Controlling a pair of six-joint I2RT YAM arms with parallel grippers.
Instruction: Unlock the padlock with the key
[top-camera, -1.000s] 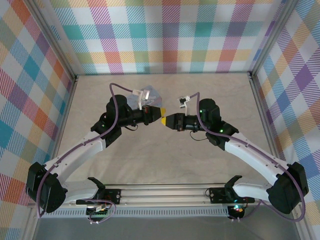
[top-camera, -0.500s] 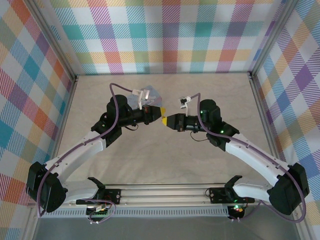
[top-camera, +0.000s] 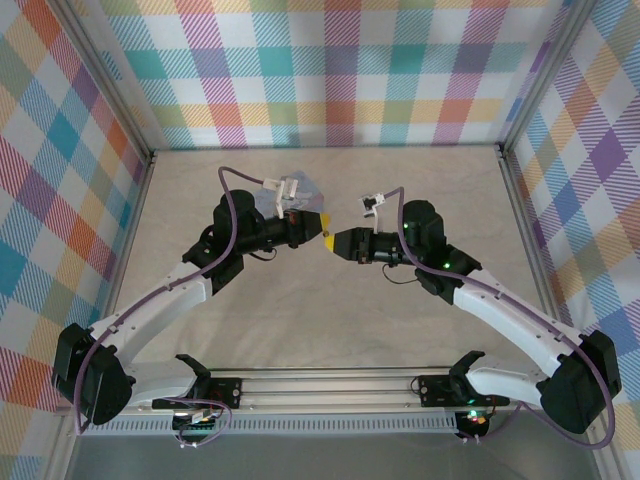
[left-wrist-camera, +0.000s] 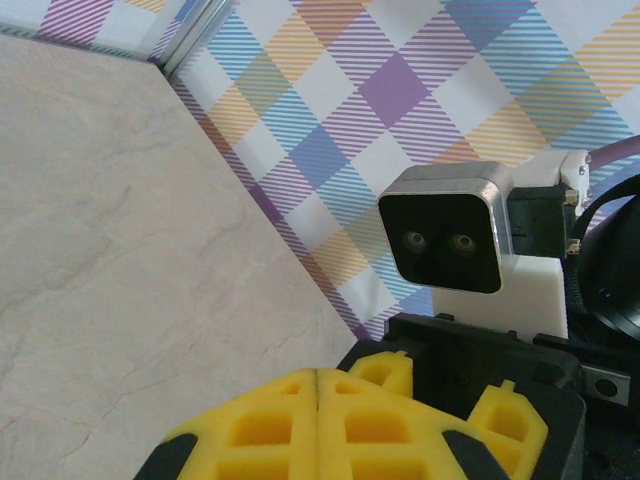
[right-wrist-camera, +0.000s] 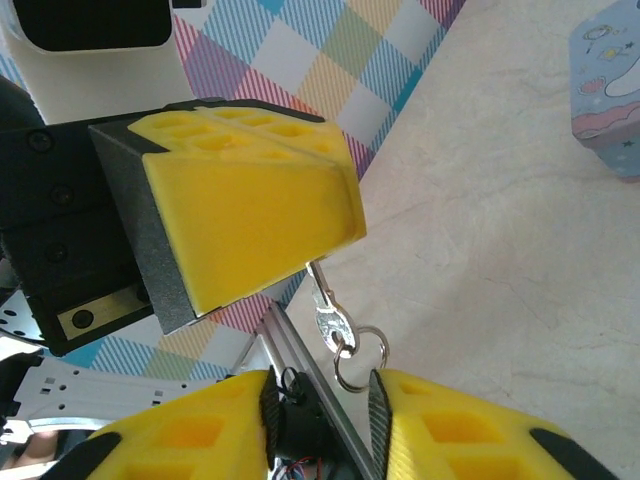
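While the right tool (right-wrist-camera: 322, 385) stands narrowly parted on either side of the bow of the key (right-wrist-camera: 328, 322), not visibly touching it, the left tool (right-wrist-camera: 335, 220) beyond is clamped on the blade; this looks like a handover or regrip, the unlocking itself not begun; next the right tool likely must close squarely on the bow without twisting it; both arms reach in from 7 and 5 o'clock, meeting tip to tip above mid table (top-camera: 330, 330); the tin (right-wrist-camera: 610, 90) lies farther off at 11 o'clock.

Key (right-wrist-camera: 328, 312) under left pincer (right-wrist-camera: 345, 235) tip, between right pincer (right-wrist-camera: 325, 385) tips; tin (right-wrist-camera: 612, 90) on table (right-wrist-camera: 480, 250) behind.
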